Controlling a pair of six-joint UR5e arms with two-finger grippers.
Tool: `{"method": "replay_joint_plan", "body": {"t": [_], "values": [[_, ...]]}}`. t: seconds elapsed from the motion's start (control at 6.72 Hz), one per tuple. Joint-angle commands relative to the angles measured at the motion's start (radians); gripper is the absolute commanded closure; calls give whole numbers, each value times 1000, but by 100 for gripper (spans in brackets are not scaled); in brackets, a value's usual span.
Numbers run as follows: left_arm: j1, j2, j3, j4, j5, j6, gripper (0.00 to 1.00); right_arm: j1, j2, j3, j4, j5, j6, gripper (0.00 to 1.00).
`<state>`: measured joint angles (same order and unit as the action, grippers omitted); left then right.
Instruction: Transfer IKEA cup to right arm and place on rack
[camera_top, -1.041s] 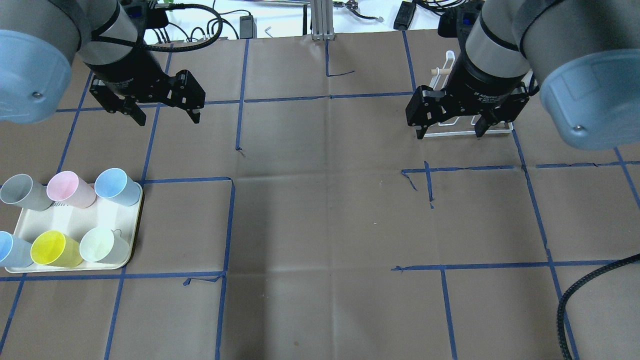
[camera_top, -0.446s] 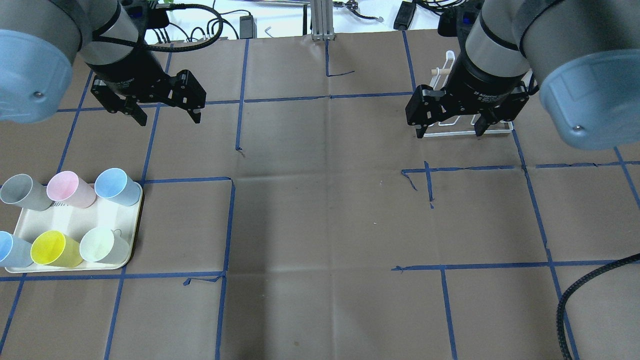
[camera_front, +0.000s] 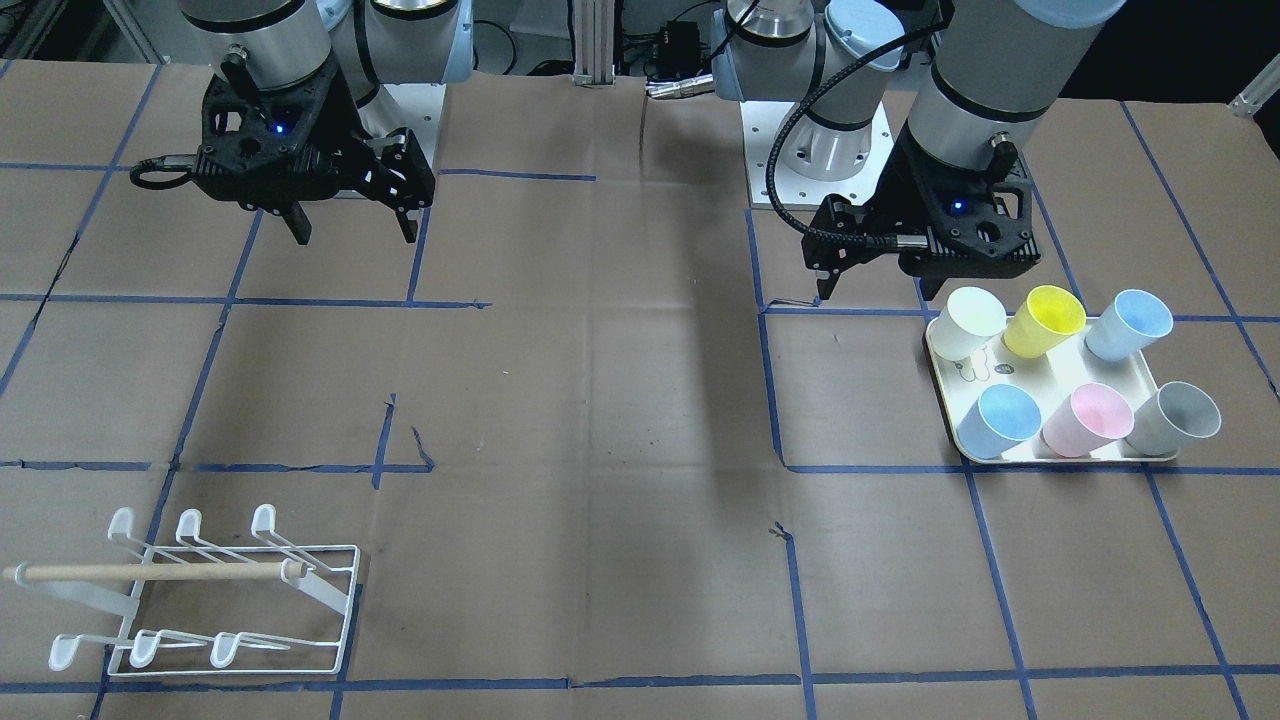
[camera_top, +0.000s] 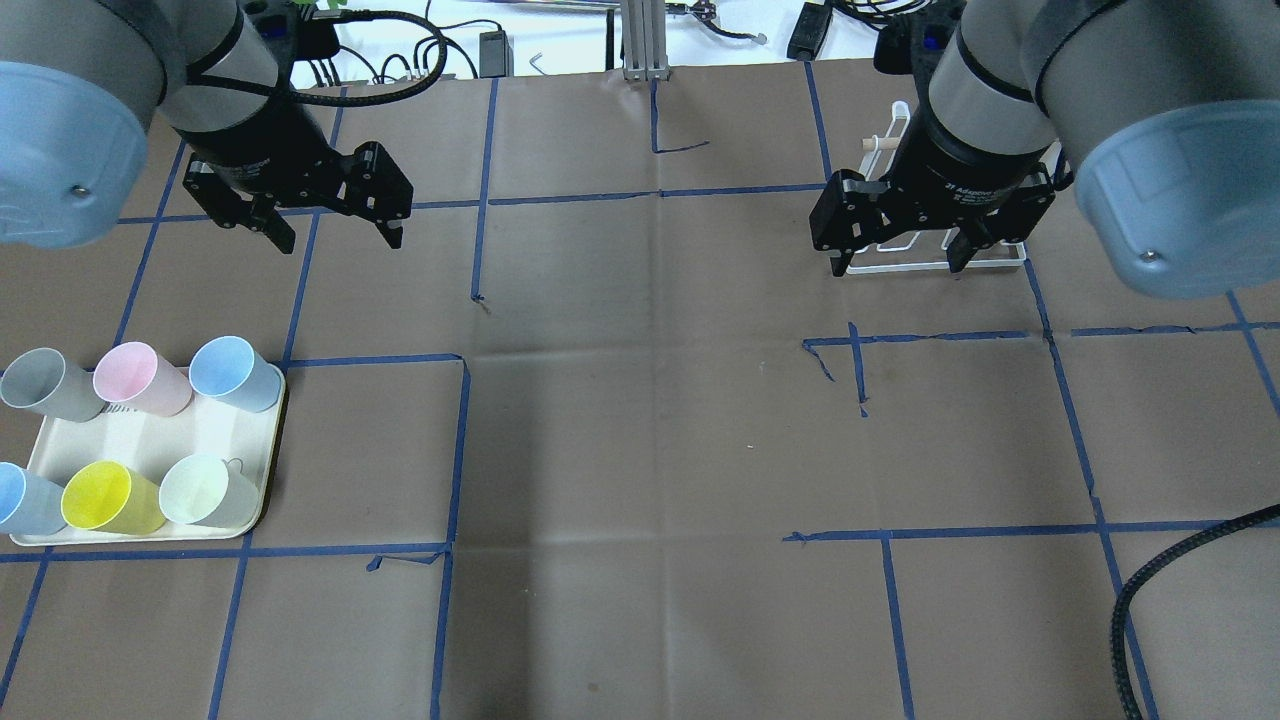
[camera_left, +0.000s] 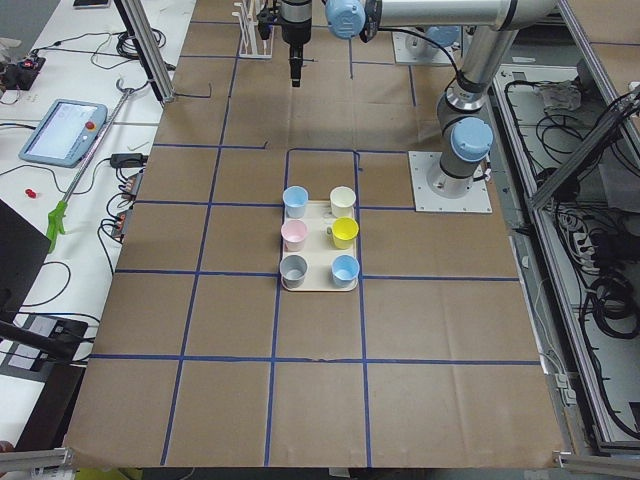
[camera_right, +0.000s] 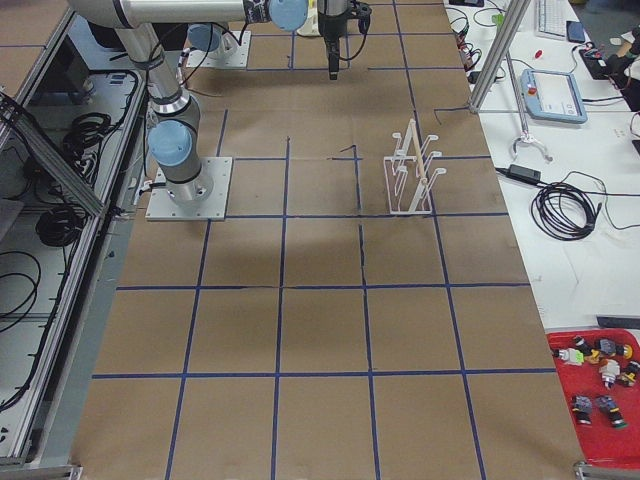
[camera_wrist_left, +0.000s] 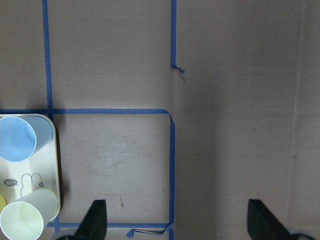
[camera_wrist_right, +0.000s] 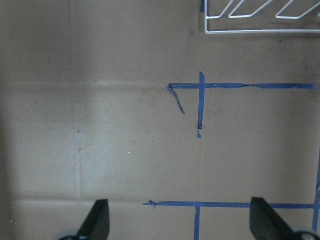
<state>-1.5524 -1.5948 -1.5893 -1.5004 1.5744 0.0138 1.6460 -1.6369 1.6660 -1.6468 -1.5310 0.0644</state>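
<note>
Six IKEA cups stand on a cream tray (camera_top: 150, 435) at the table's left: grey (camera_top: 40, 385), pink (camera_top: 135, 378), blue (camera_top: 230, 372), a second blue (camera_top: 20, 498), yellow (camera_top: 105, 497) and pale white-green (camera_top: 200, 490). My left gripper (camera_top: 338, 240) hangs open and empty above the table, beyond the tray. Its wrist view shows the blue cup (camera_wrist_left: 17, 140) and the pale cup (camera_wrist_left: 22, 225) at the left edge. My right gripper (camera_top: 898, 265) is open and empty, in the air in front of the white wire rack (camera_top: 1000, 262). The rack (camera_front: 220, 605) holds no cups.
The rack's wooden handle (camera_front: 150, 572) lies along its top. Blue tape lines (camera_top: 470, 420) grid the brown paper table. A black cable (camera_top: 1150, 590) loops in at the near right. Cables and a metal post (camera_top: 645, 40) sit beyond the far edge.
Both arms have drifted only very slightly. Both grippers stay open and empty, and the cups and rack have not moved.
</note>
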Motion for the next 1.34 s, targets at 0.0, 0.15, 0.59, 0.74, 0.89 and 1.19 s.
{"method": "replay_joint_plan", "body": {"t": [0.0,0.15,0.59,0.74,0.89,1.19], "values": [[0,2,-1,2,0,-2,0,-2,0,1,-2,3,0,0],[0,10,-8,3,-4,-2,0,-2,0,1,-2,5,0,0],[102,29,-31,-1,1,18,0,-2,17,6,-40,15,6,0],[180,35,-31,-9,0,100,0,0,44,14,-218,18,27,0],[233,41,-46,-14,1,159,0,0,46,29,-253,18,76,0],[348,62,-112,-9,0,276,0,0,49,52,-449,17,263,0]]}}
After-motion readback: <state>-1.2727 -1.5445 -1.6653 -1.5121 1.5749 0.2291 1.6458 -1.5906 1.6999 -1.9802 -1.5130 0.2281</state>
